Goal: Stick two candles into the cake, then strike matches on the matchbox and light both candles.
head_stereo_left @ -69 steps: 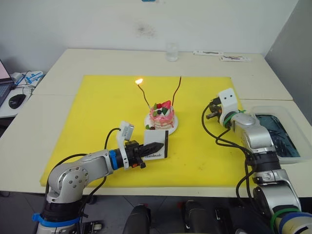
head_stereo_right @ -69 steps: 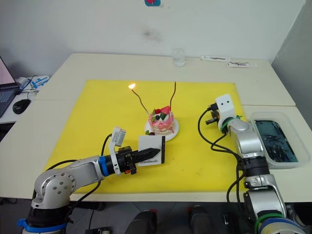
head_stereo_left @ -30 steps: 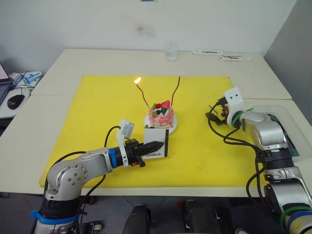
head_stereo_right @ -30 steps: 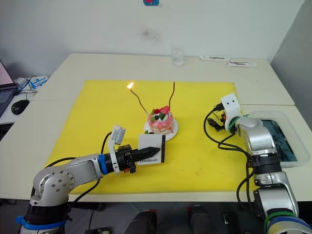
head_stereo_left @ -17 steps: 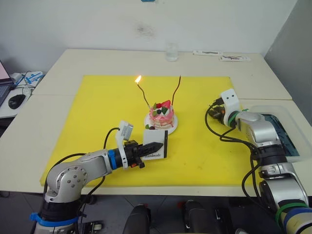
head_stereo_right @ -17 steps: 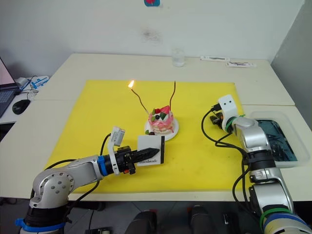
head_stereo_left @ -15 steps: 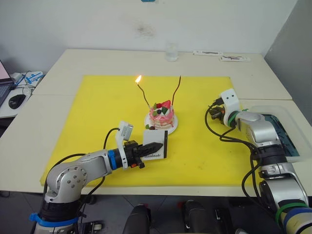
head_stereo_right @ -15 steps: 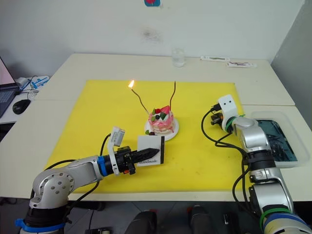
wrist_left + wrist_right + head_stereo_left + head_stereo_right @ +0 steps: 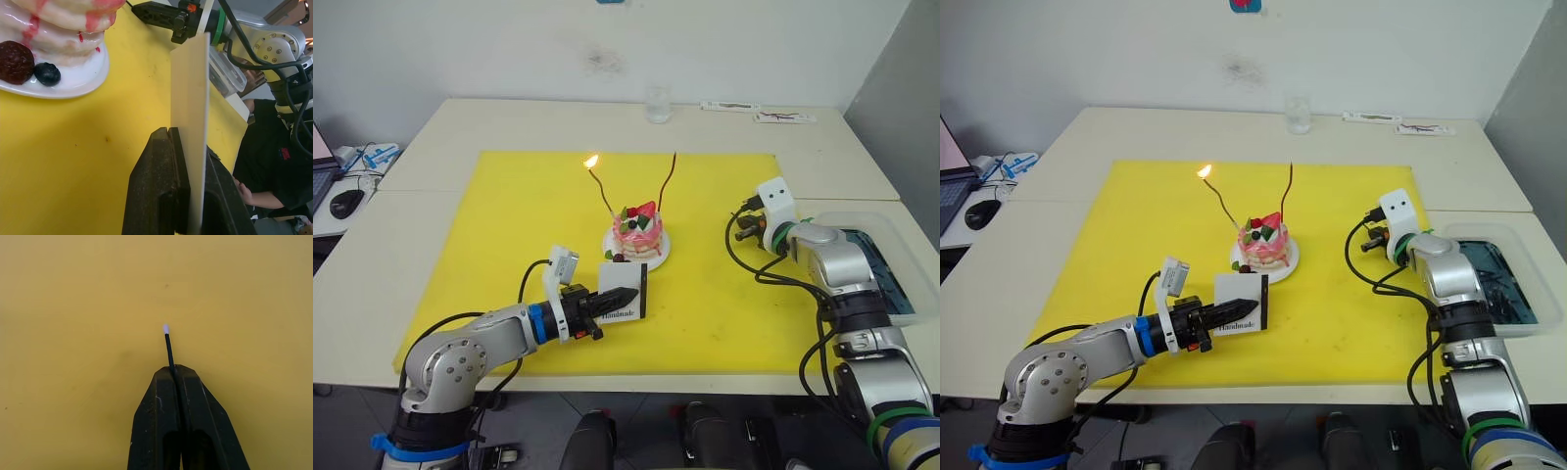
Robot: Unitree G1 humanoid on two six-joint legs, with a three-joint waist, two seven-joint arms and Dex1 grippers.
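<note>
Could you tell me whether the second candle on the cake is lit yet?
Not lit: the right candle shows no flame, while the left candle burns at its tip.

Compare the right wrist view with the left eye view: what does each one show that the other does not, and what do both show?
Right wrist view alone: the match pinched in the right gripper, its tip a small pale point.
Left eye view alone: the cake with both candles, one burning, one unlit, and the left gripper shut on the matchbox.
Both: the yellow mat and the right gripper.
</note>
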